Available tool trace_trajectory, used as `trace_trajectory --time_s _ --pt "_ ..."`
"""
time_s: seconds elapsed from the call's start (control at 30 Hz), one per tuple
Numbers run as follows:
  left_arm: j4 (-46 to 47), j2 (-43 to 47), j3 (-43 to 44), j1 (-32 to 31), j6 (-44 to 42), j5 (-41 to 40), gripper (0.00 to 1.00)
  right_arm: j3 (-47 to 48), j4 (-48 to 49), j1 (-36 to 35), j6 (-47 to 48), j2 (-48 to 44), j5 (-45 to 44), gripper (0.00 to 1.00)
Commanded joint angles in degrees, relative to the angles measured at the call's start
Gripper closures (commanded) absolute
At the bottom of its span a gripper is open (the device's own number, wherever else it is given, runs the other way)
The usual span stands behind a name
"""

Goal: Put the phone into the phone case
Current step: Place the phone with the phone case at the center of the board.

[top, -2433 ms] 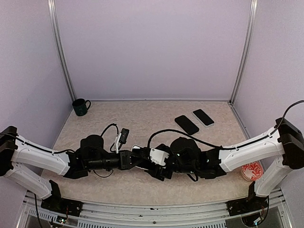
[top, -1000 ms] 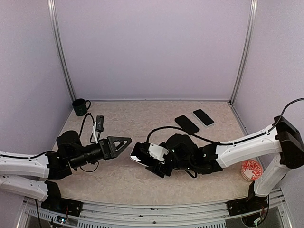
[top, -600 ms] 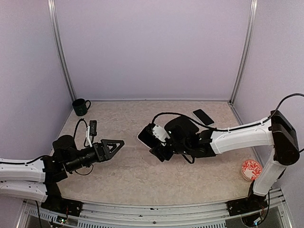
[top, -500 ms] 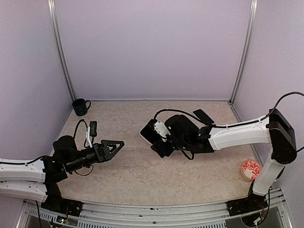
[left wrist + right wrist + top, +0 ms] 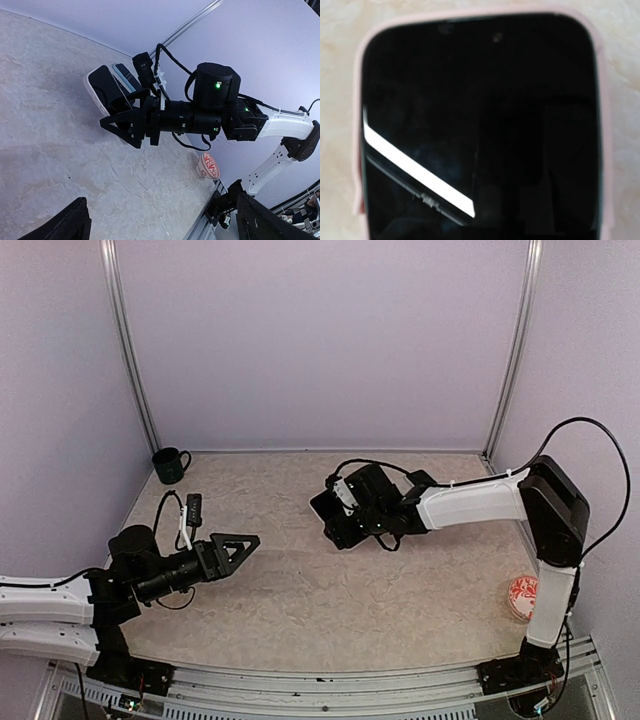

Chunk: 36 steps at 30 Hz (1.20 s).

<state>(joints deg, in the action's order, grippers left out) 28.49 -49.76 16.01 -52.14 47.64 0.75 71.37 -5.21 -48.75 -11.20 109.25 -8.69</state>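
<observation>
The phone has a black screen and sits inside a pale pink phone case; together they fill the right wrist view over the marbled table. From above, my right gripper is shut on the phone at the back centre of the table. The left wrist view shows the same grip, with the right gripper holding the phone in the light case, tilted low over the table. My left gripper stands open and empty at the left, well apart from the phone; its fingertips show in the bottom corners.
A second dark phone lies just behind the held one, partly hidden by the right arm from above. A green mug stands at the back left corner. A red-and-white bowl sits at the right edge.
My right gripper has carried the cased phone from the table's middle towards the back right. The left arm let go and drew back to the left, and has held still for the last half second.
</observation>
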Motion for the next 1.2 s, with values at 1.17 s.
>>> trace_trajectory --time_s 1.17 --pt "1.28 -1.78 -0.72 -0.23 0.83 -0.61 0.01 10.69 0.99 7.05 -1.63 13.85 -0.54 0.37"
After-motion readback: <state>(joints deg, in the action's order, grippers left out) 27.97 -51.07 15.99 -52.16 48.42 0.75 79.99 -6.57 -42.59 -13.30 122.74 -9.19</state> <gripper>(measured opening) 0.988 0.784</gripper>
